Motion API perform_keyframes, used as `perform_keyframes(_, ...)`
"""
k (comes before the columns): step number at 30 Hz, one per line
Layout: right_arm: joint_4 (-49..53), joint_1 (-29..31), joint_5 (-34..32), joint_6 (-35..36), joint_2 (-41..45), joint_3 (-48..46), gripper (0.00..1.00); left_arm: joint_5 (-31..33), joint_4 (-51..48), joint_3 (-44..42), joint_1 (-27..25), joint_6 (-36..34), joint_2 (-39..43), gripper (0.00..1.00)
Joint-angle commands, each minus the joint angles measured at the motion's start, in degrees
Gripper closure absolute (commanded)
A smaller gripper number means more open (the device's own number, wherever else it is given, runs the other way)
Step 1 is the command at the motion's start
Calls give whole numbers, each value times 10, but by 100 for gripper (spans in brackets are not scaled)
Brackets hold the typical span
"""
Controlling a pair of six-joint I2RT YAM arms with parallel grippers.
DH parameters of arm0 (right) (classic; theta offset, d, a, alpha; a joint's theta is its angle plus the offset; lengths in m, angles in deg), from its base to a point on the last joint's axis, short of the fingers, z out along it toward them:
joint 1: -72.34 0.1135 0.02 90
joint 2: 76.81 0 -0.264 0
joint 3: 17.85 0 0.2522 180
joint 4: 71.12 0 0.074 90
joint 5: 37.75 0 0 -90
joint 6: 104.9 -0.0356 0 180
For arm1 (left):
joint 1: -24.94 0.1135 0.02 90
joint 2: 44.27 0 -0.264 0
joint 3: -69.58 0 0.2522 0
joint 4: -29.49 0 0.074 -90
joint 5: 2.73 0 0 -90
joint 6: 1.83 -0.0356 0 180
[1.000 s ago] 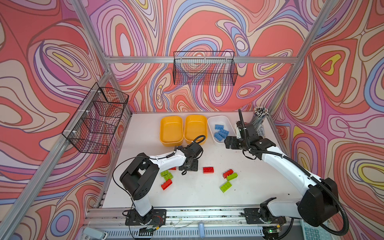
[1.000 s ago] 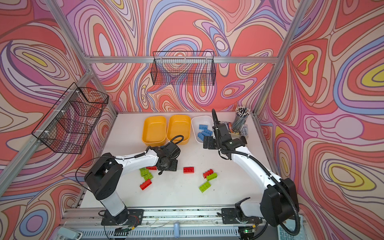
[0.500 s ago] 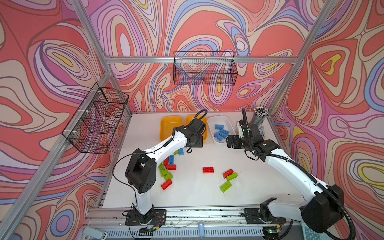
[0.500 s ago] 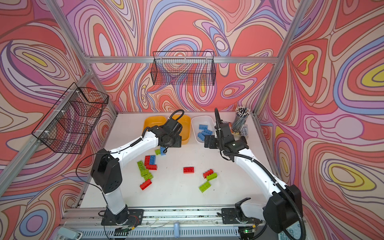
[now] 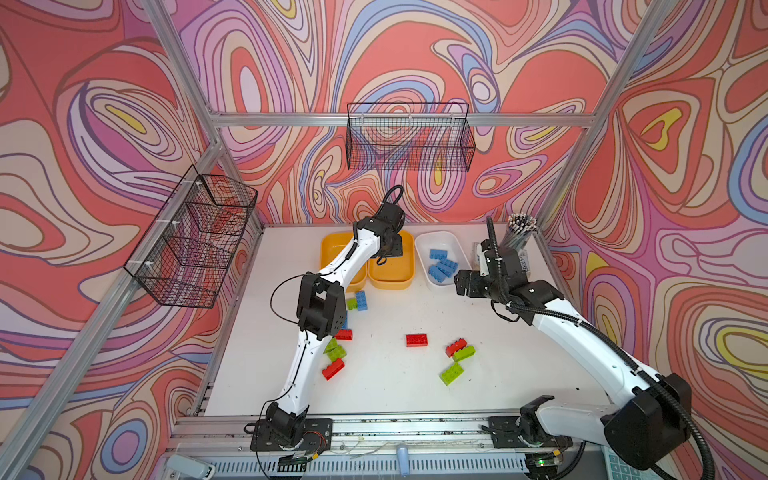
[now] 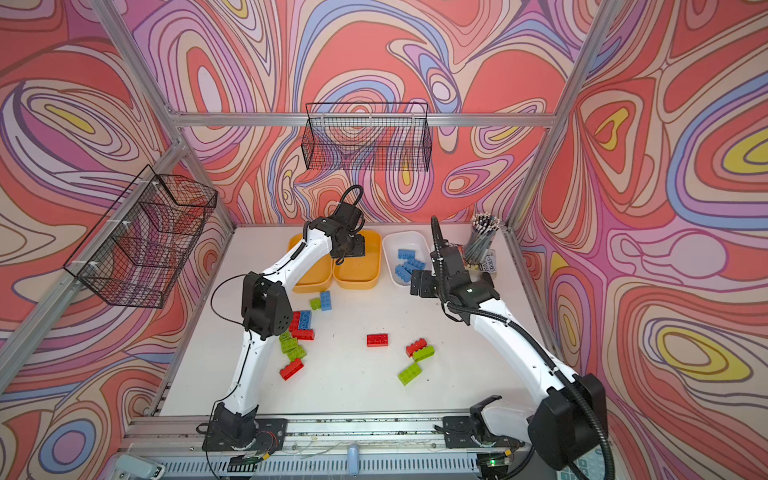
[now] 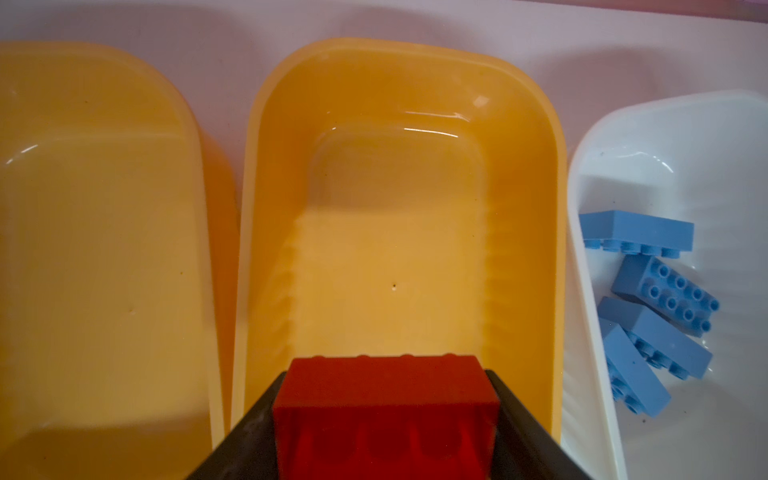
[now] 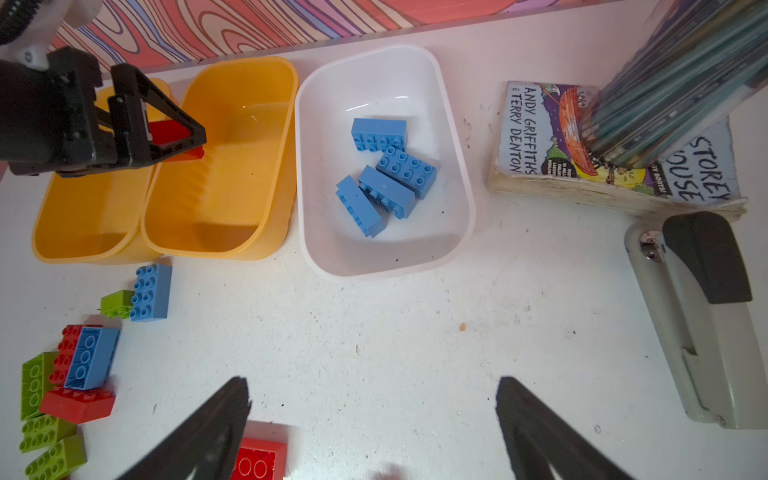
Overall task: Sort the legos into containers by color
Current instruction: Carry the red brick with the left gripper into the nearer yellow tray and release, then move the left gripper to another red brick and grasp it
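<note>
**Left end effector over the middle tub, red brick in grip**

Left end effector (image 7: pixel 386 376): clamped on the held red brick (image 7: pixel 386 415), one finger against each side. In both top views it hangs over the inside of the middle yellow-orange tub (image 5: pixel 399 279), upper centre of frame.

The left yellow-orange tub (image 5: pixel 332 249) sits just beside the middle one. The white tub (image 5: pixel 451 243) stands to their right and holds four light blue bricks (image 5: pixel 441 264), lying at mixed angles.

Right end effector (image 8: pixel 372 395): fingers spread wide, hovering above the table (image 5: pixel 395 390) just in front of the white tub, right of centre in both top views.

Loose on the table:
- lone red brick (image 5: pixel 417 340), centre of frame
- red-and-green pair (image 5: pixel 460 350), touching, right of it
- single green brick (image 5: pixel 452 372), just below the pair
- left cluster (image 5: pixel 338 351) of red, green and blue bricks, left of centre, partly hidden behind the left arm
- blue brick (image 5: pixel 360 300) touching a small green brick (image 5: pixel 352 304), in front of the yellow-orange tubs

Back right corner: book (image 8: pixel 540 137), pencil cup (image 5: pixel 519 232), stapler (image 8: pixel 698 324)
</note>
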Motion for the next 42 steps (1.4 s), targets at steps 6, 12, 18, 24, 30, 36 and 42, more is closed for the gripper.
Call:
perform_keyframes(6, 14, 0, -10, 6, -23, 30, 2, -45, -27, 44, 1, -7, -33, 19)
perform_keyframes(12, 16, 0, -6, 2, -15, 27, 2, -43, 2, -23, -4, -5, 32, 4)
perform_keyframes(18, 23, 1, -8, -13, 25, 4, 2, -22, 7, -157, -48, 14, 145, 4)
perform_keyframes(24, 36, 0, -16, -33, 81, -37, 2, 11, 60, -401, -155, 80, 300, 4)
perform_keyframes(30, 57, 0, -22, -43, 135, -68, 2, 14, 128, -562, -257, 184, 375, 4)
perform_keyframes(36, 70, 0, -21, -56, 177, -86, 2, 16, 137, -582, -297, 213, 345, 4)
perform_keyframes(42, 85, 0, -28, -59, 196, -89, 2, 6, 151, -578, -297, 218, 317, 3)
